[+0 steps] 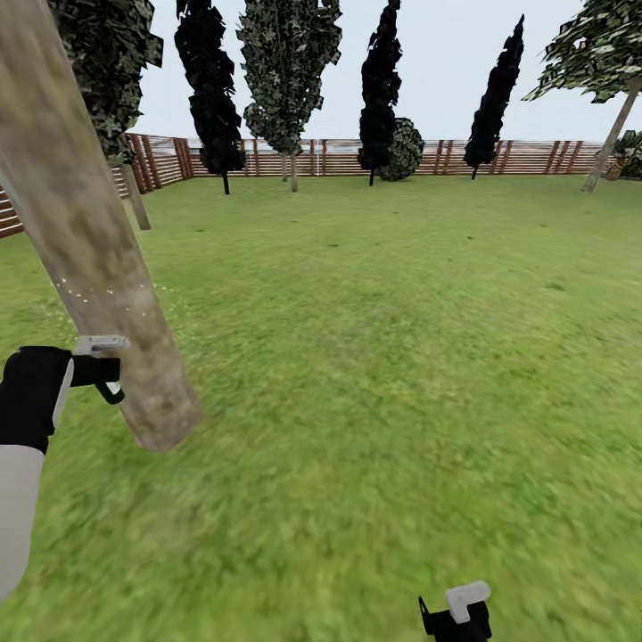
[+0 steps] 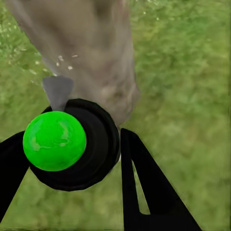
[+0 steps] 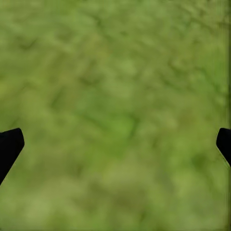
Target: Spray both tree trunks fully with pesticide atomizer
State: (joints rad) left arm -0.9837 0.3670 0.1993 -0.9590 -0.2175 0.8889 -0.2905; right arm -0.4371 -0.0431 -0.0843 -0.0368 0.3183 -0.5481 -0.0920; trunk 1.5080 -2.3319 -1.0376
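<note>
Left claw (image 2: 103, 159) clenched on pesticide atomizer (image 2: 72, 144), nozzle just beside tree trunk (image 1: 89, 241), white specks on bark; your right claw (image 3: 115, 144) released over lawn (image 1: 401, 357). Risk: drift sideways, spray misses, trunk base uncovered

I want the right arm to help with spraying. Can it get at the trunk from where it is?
Probably not yet: the right gripper sits low over grass, well aside from the trunk; nothing blocks the way.
</note>
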